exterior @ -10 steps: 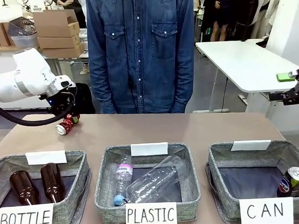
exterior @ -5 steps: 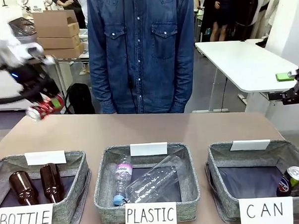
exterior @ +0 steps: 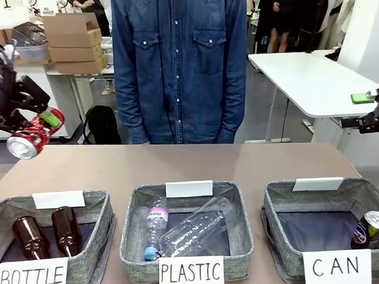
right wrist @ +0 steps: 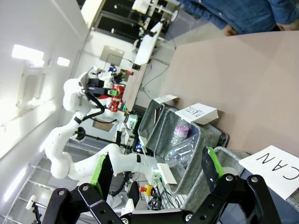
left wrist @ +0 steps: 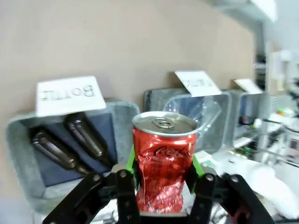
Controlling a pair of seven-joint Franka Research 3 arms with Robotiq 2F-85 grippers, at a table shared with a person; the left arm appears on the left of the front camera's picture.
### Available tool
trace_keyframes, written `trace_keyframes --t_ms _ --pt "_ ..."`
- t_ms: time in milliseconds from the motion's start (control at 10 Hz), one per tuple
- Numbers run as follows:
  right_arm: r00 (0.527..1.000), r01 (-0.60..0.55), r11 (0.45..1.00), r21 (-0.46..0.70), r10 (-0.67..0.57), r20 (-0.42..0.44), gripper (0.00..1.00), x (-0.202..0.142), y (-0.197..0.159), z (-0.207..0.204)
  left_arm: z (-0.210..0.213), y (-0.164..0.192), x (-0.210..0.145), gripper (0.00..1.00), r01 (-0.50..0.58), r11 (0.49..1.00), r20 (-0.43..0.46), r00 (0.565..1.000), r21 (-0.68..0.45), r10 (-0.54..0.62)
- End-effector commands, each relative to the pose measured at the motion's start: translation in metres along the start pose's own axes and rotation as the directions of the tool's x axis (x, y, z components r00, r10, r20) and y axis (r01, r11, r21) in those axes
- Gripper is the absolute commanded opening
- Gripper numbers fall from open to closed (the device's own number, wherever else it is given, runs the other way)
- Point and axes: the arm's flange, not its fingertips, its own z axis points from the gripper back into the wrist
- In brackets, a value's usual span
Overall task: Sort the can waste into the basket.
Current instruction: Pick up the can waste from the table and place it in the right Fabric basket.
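Observation:
My left gripper (exterior: 38, 126) is shut on the dented red can (exterior: 29, 140) and holds it tilted in the air above the table's far left corner. In the left wrist view the red can (left wrist: 162, 158) stands between the green pads (left wrist: 131, 161) of the left gripper (left wrist: 162, 175), silver top facing the camera. A dark blue can (exterior: 371, 229) lies in the right corner of the grey basket (exterior: 281, 194) signed "CAN". My right gripper (exterior: 374, 118) hangs off the table's right edge; its wrist view shows the right gripper (right wrist: 156, 172) open and empty above the CAN basket (right wrist: 232, 158).
The basket signed "BOTTLE" (exterior: 99, 202) holds two brown bottles (exterior: 46, 235). The middle basket signed "PLASTIC" (exterior: 132, 204) holds clear plastic bottles (exterior: 190, 233). A person in a denim shirt (exterior: 179, 60) stands at the far side. Bare tabletop (exterior: 197, 163) stretches behind the baskets.
My left arm has lifted the red can off the table's far left and swung it up and to the left. The right arm has stayed put.

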Motion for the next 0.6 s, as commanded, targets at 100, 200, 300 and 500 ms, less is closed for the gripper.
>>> trace_keyframes --t_ms 100,200,300,500 --pt "1.0 -0.015 1.0 0.004 0.015 0.004 1.0 -0.0002 -0.0004 -0.0011 -0.0022 0.0067 0.0446 0.38 -0.001 0.999 -0.039 0.999 0.049 0.003" --pt "1.0 -0.015 1.0 0.004 0.015 0.004 1.0 -0.0002 -0.0004 -0.0011 -0.0022 0.0067 0.0446 0.38 -0.001 0.999 -0.039 0.999 0.049 0.003" --pt "1.0 -0.015 1.0 0.004 0.015 0.004 1.0 -0.0002 -0.0004 -0.0011 -0.0022 0.0067 0.0446 0.38 -0.001 0.999 -0.039 0.999 0.049 0.003" --pt "1.0 -0.015 1.0 0.004 0.015 0.004 1.0 -0.0002 -0.0004 -0.0011 -0.0022 0.0067 0.0446 0.38 -0.001 0.999 -0.039 0.999 0.049 0.003"
